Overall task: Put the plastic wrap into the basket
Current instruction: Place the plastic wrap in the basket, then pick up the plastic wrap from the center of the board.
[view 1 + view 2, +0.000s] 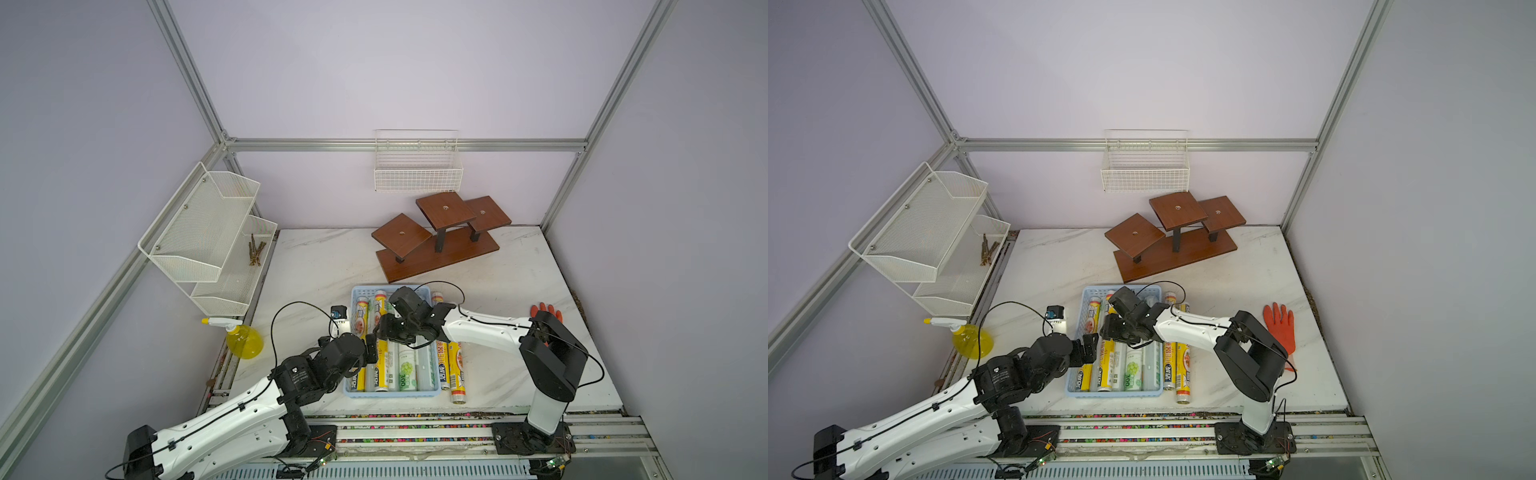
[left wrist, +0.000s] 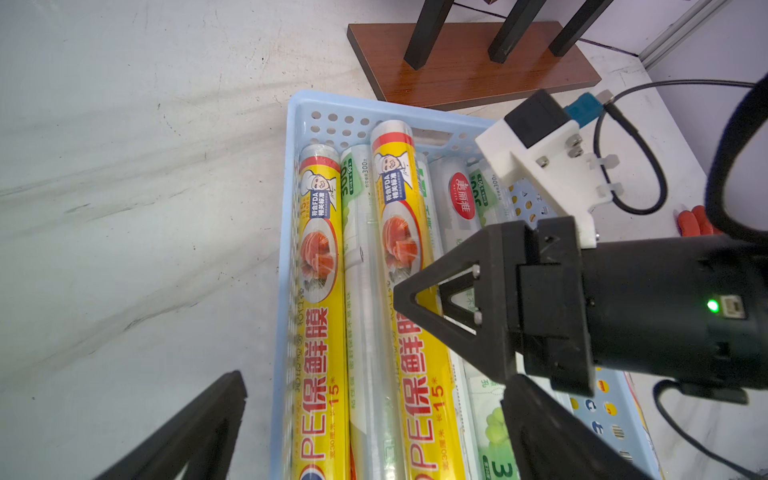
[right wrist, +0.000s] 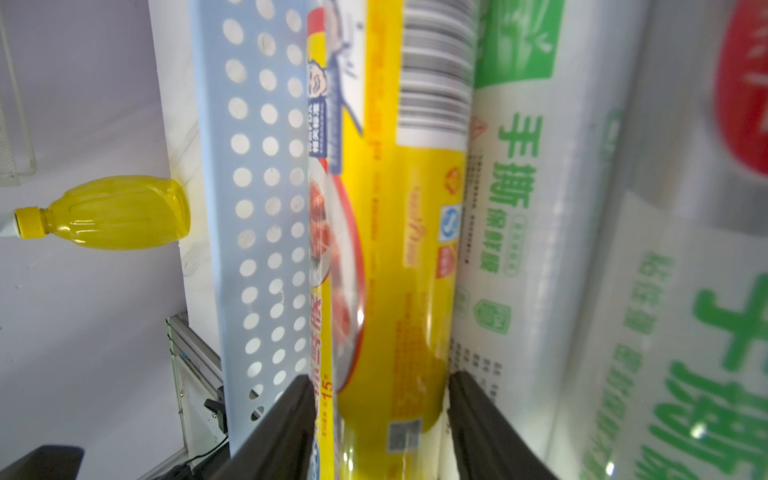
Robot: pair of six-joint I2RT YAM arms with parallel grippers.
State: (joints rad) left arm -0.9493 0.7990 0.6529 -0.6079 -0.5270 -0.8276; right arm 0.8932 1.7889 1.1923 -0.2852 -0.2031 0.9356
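Observation:
Several plastic wrap rolls, yellow and whitish with green print, lie lengthwise in the light blue basket [image 1: 390,393] [image 1: 1113,393] [image 2: 291,166] [image 3: 257,166]. My right gripper [image 1: 384,328] [image 1: 1108,328] [image 3: 378,386] reaches into the basket from the right. Its jaws are open, straddling a yellow roll [image 3: 407,270] [image 2: 399,232] that rests on top of the others, with a thin gap on each side. My left gripper [image 1: 372,347] [image 1: 1090,347] [image 2: 376,376] hovers wide open over the basket's near left part and holds nothing. Two more rolls [image 1: 456,370] [image 1: 1182,370] lie on the table just right of the basket.
A red rubber glove [image 1: 546,311] [image 1: 1281,328] lies at the right. A yellow spray bottle [image 1: 244,338] [image 3: 116,212] stands left of the basket. Behind the basket is a brown wooden stand [image 1: 436,241], with a white wire basket [image 1: 417,166] on the back wall and a mesh shelf [image 1: 208,241] on the left wall.

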